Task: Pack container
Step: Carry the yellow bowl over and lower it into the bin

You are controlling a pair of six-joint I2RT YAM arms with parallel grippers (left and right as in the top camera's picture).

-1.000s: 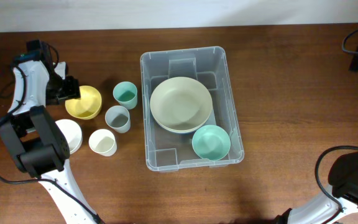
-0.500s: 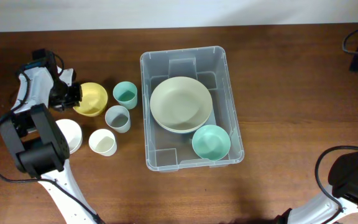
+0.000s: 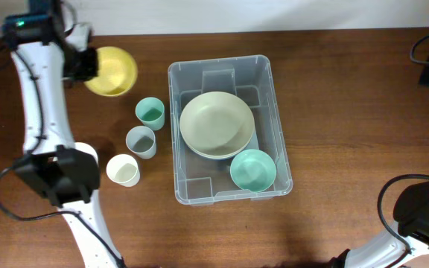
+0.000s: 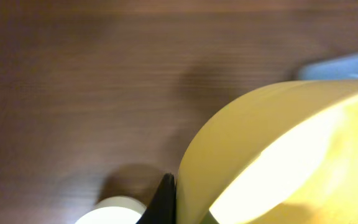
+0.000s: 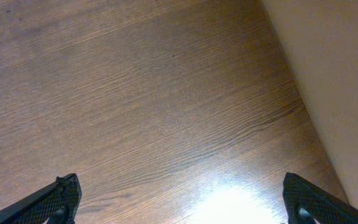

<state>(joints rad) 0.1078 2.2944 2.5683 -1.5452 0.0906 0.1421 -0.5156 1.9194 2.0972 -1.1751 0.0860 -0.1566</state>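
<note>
Yellow bowl (image 3: pixel 114 71) is pinched at its rim by the left gripper (image 3: pixel 86 64), at 10 o'clock from the container (image 3: pixel 172 149), which sits mid-table. Right gripper (image 5: pixel 179 190) gapes wide, empty. Risk: the one-edge grip lets the bowl tilt or slip, and it could clip the container rim or the teal cup (image 3: pixel 150 112) at 5 o'clock.

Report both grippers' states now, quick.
Left gripper: closed on the yellow bowl, gripping its rim.
Right gripper: open, fingers wide apart, holding nothing.
</note>
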